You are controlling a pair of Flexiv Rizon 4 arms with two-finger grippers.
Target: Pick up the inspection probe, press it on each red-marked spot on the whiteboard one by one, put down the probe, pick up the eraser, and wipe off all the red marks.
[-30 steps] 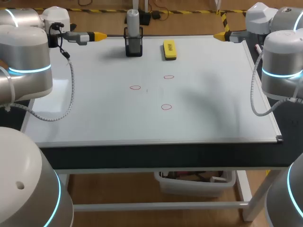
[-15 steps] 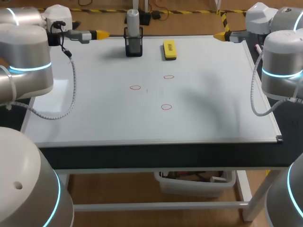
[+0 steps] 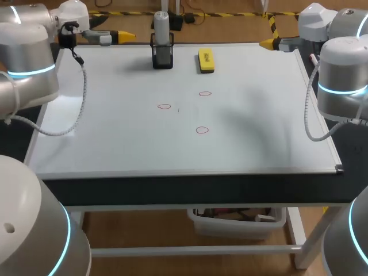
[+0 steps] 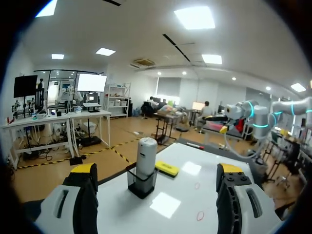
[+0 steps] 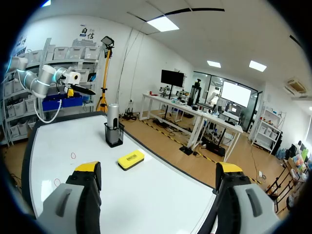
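Left gripper point(image 3: 124, 37), right gripper point(image 3: 267, 42): fingers spread, empty. Probe point(image 3: 162, 26) upright in holder point(image 3: 163, 57); eraser point(image 3: 206, 60) nearby, its label too small to read. Three red circles point(image 3: 164, 106) on whiteboard point(image 3: 259, 115).

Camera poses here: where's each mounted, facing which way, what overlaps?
Head: above and behind, looking down on the whiteboard; left hand and right hand at far corners.
Left wrist: wrist-mounted, facing across the board at the probe; own open hand, right arm beyond.
Right wrist: mirrored from the right corner; own open hand, left arm beyond.
All share: probe, eraser, red marks.
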